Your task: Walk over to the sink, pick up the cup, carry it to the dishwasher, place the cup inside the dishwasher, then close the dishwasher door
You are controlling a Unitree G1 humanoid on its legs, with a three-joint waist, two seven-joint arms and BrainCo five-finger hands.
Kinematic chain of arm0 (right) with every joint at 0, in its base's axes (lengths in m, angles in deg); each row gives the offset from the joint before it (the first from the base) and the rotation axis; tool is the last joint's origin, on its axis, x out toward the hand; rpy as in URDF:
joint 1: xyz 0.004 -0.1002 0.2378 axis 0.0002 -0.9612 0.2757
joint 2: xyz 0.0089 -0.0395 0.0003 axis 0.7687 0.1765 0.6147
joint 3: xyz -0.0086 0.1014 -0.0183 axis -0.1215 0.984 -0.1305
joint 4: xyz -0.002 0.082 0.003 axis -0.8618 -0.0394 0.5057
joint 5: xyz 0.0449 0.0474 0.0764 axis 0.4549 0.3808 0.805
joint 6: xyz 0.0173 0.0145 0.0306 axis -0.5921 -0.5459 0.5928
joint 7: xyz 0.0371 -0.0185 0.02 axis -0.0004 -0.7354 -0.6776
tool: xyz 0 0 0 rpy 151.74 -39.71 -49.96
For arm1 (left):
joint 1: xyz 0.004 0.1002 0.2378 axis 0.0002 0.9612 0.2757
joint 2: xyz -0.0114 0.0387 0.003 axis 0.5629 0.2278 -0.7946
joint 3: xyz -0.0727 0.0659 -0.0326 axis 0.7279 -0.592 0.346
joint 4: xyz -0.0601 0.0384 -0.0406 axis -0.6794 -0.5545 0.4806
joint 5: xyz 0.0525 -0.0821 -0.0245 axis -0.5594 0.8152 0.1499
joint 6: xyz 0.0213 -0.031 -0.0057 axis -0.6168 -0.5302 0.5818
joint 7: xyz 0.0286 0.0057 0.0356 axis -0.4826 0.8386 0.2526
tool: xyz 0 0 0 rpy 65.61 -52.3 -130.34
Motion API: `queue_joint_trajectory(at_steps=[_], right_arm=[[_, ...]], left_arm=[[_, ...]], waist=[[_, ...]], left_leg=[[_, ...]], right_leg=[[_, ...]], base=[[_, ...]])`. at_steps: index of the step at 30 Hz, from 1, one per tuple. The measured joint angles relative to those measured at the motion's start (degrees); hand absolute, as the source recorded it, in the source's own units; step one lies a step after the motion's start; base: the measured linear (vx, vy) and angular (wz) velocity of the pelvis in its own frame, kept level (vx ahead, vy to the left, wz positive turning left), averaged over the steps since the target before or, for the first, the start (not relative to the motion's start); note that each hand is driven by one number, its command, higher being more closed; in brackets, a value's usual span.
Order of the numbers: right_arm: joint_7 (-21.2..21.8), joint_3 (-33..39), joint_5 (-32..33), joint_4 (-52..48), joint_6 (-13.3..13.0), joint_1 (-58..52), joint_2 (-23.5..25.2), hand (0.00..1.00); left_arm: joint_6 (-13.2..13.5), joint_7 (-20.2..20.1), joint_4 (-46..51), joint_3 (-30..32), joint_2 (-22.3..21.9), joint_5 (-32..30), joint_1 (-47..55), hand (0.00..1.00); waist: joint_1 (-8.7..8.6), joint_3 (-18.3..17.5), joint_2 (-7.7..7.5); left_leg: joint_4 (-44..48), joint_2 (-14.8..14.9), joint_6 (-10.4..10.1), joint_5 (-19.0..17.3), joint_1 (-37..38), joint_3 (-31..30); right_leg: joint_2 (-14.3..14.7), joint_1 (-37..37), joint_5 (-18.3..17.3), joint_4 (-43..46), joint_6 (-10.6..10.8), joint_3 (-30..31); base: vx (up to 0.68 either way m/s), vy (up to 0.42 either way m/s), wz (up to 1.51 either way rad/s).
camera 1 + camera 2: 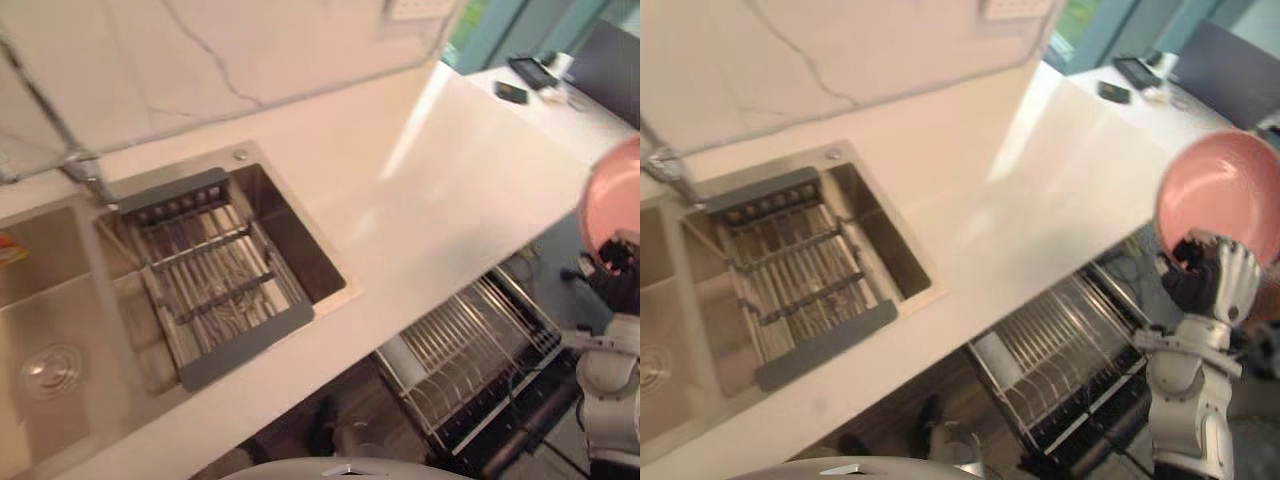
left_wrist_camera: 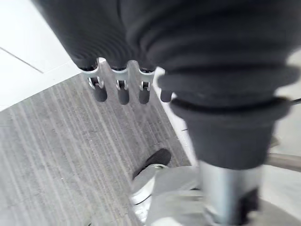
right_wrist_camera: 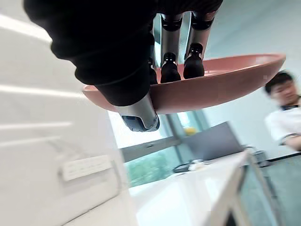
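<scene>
Left eye view showed a steel sink set into a pale counter, with a grey drain rack lying across the basin and the faucet at its back edge. Below the counter's front edge, a dishwasher rack of wire stood pulled out. A pink bowl was at the right edge of the picture, well apart from the sink and higher than the rack.

Right eye view gave the same scene. The right hand was raised beside the counter's end and gripped the pink bowl by its lower rim, so the bowl stood tilted with its inside facing the camera.

Left wrist view looked down at the left hand. Its fingers hung straight and relaxed, holding nothing, above a grey wood-grain floor.

Right wrist view showed the right hand's fingers curled over the bowl's rim and the thumb pressed under it, so the rim was pinched between them. A person stood behind, near a grey object on the far table, perhaps a laptop.
</scene>
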Motion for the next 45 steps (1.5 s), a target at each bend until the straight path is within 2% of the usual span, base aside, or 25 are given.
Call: queue_joint_trajectory(at_steps=[3, 5, 6, 7, 8, 9, 10, 11, 13, 19, 22, 32, 35, 39, 45], right_arm=[[-1.58, 2.57, 2.95, 1.38, -0.08, -1.29, 2.66, 1.0], [-1.87, 3.7, 5.3, 3.73, -1.19, -1.76, 5.97, 1.0], [-2.41, 3.85, 5.74, 4.51, -2.04, -2.21, 7.04, 1.0], [-2.72, 3.87, 6.3, 6.04, -3.37, -3.67, 7.81, 1.0], [-2.71, 3.87, 6.28, 7.3, -4.36, -3.56, 8.82, 1.0], [-2.69, 3.84, 6.29, 7.35, -4.67, -3.5, 9.43, 1.0], [-2.58, 3.3, 6.28, 8.27, -5.71, -2.89, 9.95, 1.0], [-2.39, 2.18, 6.27, 10.06, -6.56, -1.73, 10.79, 1.0], [-2.14, 0.59, 6.23, 11.58, -6.99, -1.67, 11.98, 1.0], [-1.32, -2.13, 6.06, 14.26, -9.95, -1.54, 13.42, 1.0], [-1.13, -4.45, 5.6, 15.49, -10.0, -0.8, 13.43, 1.0], [1.34, -9.12, 5.06, 19.25, -9.48, 2.74, 13.05, 1.0], [3.49, -10.65, 5.09, 20.97, -8.53, 4.49, 11.14, 1.0], [5.26, -10.65, 5.63, 22.55, -7.13, 6.48, 9.81, 1.0], [5.77, -10.7, 6.75, 31.45, -5.19, 12.59, 4.22, 1.0]], left_arm=[[0.16, -0.02, -0.01, 1.56, -1.0, 2.08, 0.94, 0.0], [0.22, 0.2, -0.08, 1.52, -1.06, 2.17, 0.94, 0.0], [0.45, 0.11, -0.16, 1.58, -1.02, 2.17, 0.94, 0.0], [1.1, 0.01, 0.03, 1.53, -0.49, 2.13, -0.37, 0.0], [1.7, -0.17, 0.21, 1.79, -0.06, 2.16, -1.07, 0.0], [1.99, -0.4, 0.45, 2.04, 0.09, 2.19, -1.26, 0.0], [2.32, -0.61, 0.98, 2.31, -0.22, 2.73, -1.57, 0.0], [2.23, -0.07, 0.95, 2.39, -0.53, 3.3, -2.24, 0.0], [2.14, 0.35, 1.05, 2.66, -0.73, 4.48, -2.8, 0.0], [2.48, 1.06, 1.71, 2.63, -1.56, 5.85, -3.26, 0.0], [2.48, 1.33, 1.94, 2.62, -2.41, 5.96, -3.21, 0.0], [2.36, 1.24, 2.02, 1.44, -3.86, 5.59, -3.21, 0.0], [2.4, 1.06, 2.04, 1.45, -4.81, 5.49, -3.29, 0.0], [2.15, 0.15, 2.07, 1.43, -5.13, 5.48, -3.55, 0.0], [1.58, -0.7, 2.16, 1.29, -5.46, 6.67, -4.73, 0.0]], waist=[[-0.74, 0.61, -0.16], [-1.18, 1.04, 0.44], [-1.34, 1.88, 1.29], [-1.75, 2.76, 0.91], [-1.5, 2.94, 1.37], [-1.39, 3.15, 1.23], [-1.02, 4.54, 2.49], [-1.13, 5.5, 2.95], [-0.75, 5.46, 3.67], [-0.03, 7.34, 4.38], [0.4, 8.75, 4.78], [2.1, 9.56, 5.97], [2.95, 9.89, 6.38], [3.07, 10.27, 6.63], [4.2, 11.05, 7.4]], left_leg=[[3.0, 1.91, -0.64, -1.76, -1.56, 1.44], [3.53, 3.0, -0.25, -2.31, -2.2, 2.46], [4.55, 3.73, 0.26, -2.58, -2.54, 2.58], [5.92, 3.77, 0.71, -2.86, -3.4, 2.2], [7.75, 4.16, 0.73, -3.5, -4.2, 2.27], [9.16, 4.51, 0.45, -3.79, -4.69, 2.35], [11.66, 6.39, 0.53, -4.41, -5.57, 2.44], [12.08, 7.46, 0.33, -4.11, -5.9, 2.59], [11.03, 7.5, 0.12, -3.18, -5.68, 3.14], [7.37, 5.83, 0.46, -0.43, -4.78, 3.77], [6.12, 5.1, 0.77, 0.42, -3.63, 3.38], [1.49, 1.39, 1.92, 3.82, -4.17, -1.85], [-0.15, 0.02, 2.31, 4.81, -4.29, -3.66], [-1.19, -1.18, 2.73, 5.8, -5.04, -5.82], [-2.46, -3.34, 3.29, 7.12, -6.81, -9.04]], right_leg=[[-0.31, -2.78, 0.97, 3.94, -0.08, -1.2], [0.81, -3.55, 2.43, 3.44, 2.21, 2.22], [-0.43, -3.85, -1.41, 7.32, 1.13, 3.25], [-2.35, -3.8, -6.48, 13.07, 1.82, 4.43], [-3.23, -2.38, -9.12, 14.26, 3.4, 4.72], [-3.26, -1.11, -9.68, 13.2, 3.94, 4.99], [-1.55, 0.58, -8.86, 9.12, 5.95, 5.29], [0.5, 1.33, -7.14, 5.82, 5.69, 5.34], [1.54, 1.41, -6.11, 3.84, 5.3, 5.85], [1.81, 1.39, -4.89, 2.07, 4.75, 6.5], [1.78, 2.75, -4.57, 1.31, 4.76, 6.1], [-0.24, 3.5, -4.67, 1.72, 5.13, 2.32], [-1.19, 3.37, -4.78, 2.49, 5.19, 1.5], [-2.64, 2.94, -5.51, 4.26, 5.45, 0.12], [-5.56, 0.6, -7.03, 8.33, 5.34, -0.8]], base=[[0.02, -0.071, -0.53], [-0.07, -0.067, -0.24], [-0.05, -0.052, 0.13], [-0.04, -0.066, 0.11], [0.01, -0.054, 0.01], [0.04, -0.092, -0.25], [0.0, -0.082, -0.27], [-0.04, -0.075, -0.27], [-0.07, -0.059, -0.22], [-0.07, -0.031, -0.04], [-0.07, -0.008, 0.08], [-0.05, 0.014, 0.22], [-0.04, 0.037, 0.15], [-0.03, 0.033, 0.25], [-0.04, 0.029, 0.15]])
